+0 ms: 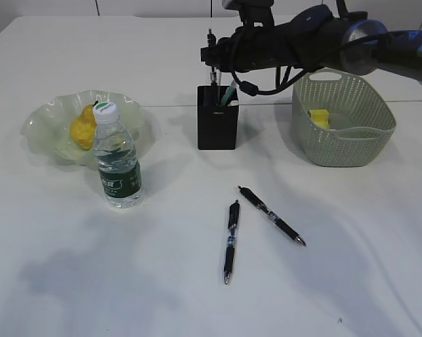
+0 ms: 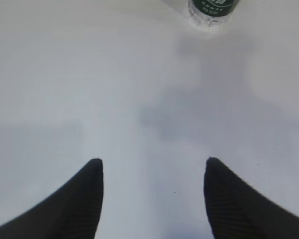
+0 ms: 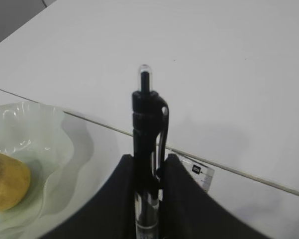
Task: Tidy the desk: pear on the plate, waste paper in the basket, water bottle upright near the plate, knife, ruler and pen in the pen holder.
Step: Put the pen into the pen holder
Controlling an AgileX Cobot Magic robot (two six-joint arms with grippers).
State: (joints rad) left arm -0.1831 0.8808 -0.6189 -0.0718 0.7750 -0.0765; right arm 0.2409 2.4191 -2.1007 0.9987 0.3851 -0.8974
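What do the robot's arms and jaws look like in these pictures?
The right arm is matte black with a shiny grey metallic joint and loose black cables hanging beneath it. The left gripper has two black, tapered, finely ribbed parts ending in rounded tips. The right gripper is equally black and curved. No markings are visible.

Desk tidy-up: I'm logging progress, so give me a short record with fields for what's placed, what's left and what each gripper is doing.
pear: on the plate
water bottle: upright beside plate
waste paper: in the basket
pen holder: already holds items
loose: two pens on the desk
right gripper: shut on a pen, above pen holder
left gripper: open, empty, over bare desk
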